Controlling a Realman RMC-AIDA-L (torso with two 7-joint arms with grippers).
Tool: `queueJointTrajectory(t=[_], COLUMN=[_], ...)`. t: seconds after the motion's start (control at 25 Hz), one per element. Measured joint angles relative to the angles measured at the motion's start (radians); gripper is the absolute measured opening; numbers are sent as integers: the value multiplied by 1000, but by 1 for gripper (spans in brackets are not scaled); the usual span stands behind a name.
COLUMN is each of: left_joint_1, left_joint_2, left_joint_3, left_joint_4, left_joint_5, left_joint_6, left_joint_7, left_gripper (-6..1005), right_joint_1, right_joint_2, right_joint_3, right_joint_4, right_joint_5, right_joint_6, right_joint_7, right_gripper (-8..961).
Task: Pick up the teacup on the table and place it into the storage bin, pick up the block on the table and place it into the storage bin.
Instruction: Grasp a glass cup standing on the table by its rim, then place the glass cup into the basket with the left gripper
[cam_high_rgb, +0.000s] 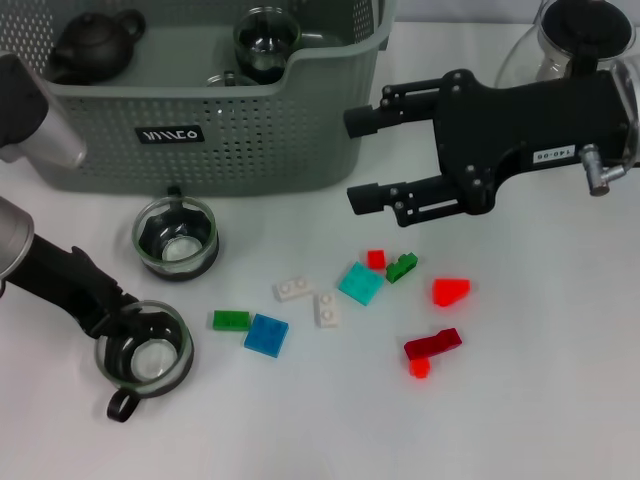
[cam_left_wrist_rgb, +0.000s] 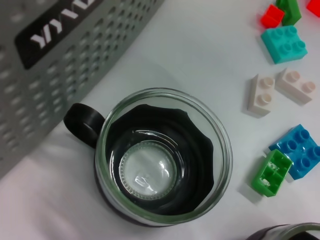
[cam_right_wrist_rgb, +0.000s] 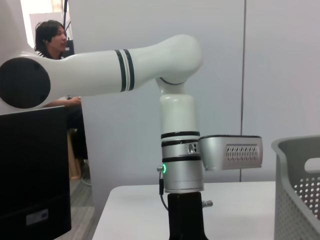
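Down at the near left, the left gripper (cam_high_rgb: 128, 325) is closing on the rim of a glass teacup (cam_high_rgb: 145, 352) resting on the table (cam_high_rgb: 540, 400). Another cup (cam_high_rgb: 176, 238) sits before the storage bin (cam_high_rgb: 250, 130). Blocks (cam_high_rgb: 360, 283) lie centre; right gripper (cam_high_rgb: 362, 160) hovers, fingers apart.

A plain white tabletop (cam_high_rgb: 300, 420) fills the scene. Behind it stand pale grey wall panels (cam_right_wrist_rgb: 280, 75). A dark-haired person (cam_right_wrist_rgb: 49, 37) sits beyond.

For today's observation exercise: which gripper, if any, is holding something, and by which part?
Neither yet; the left gripper is still closing on the near teacup's rim. The right gripper hangs open and empty beside the storage bin.
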Motion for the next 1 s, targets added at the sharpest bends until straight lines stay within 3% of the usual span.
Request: queueJointTrajectory(t=[0.4,0.56,0.72,0.8,0.84,0.92,1.0], left_joint_1=[1,-7,-7,-16,-39,-47,-68], left_joint_2=[1,6,10,24,47,54,78], left_joint_3=[13,-23,-65,-117,-190,-211,-264], left_joint_4=[42,85,140,170,183,182,171], left_joint_5=[-9,-16,-29,-54,-105,-122,-187], left_joint_6=[20,101,176,233,290,301,322], left_joint_7=[0,-2,4,3,-6,-11,-37], left_gripper=[170,58,55,55,56,56,56], right_joint_1=[7,7,7,7,7,7,8], right_joint_2=[0,-2,-5,-8,-10,-14,-15], right_joint_3=[3,5,5,5,3,-1,-2], right_joint_4=[0,0,0,0,1,10,18], right_joint_5=[-5,-6,-6,-6,-7,-14,-20], right_joint_6=[0,0,0,0,-1,-3,-6], right_joint_7=[-3,-3,-3,-3,-3,-6,-7], right_gripper=[771,771,771,771,771,771,771])
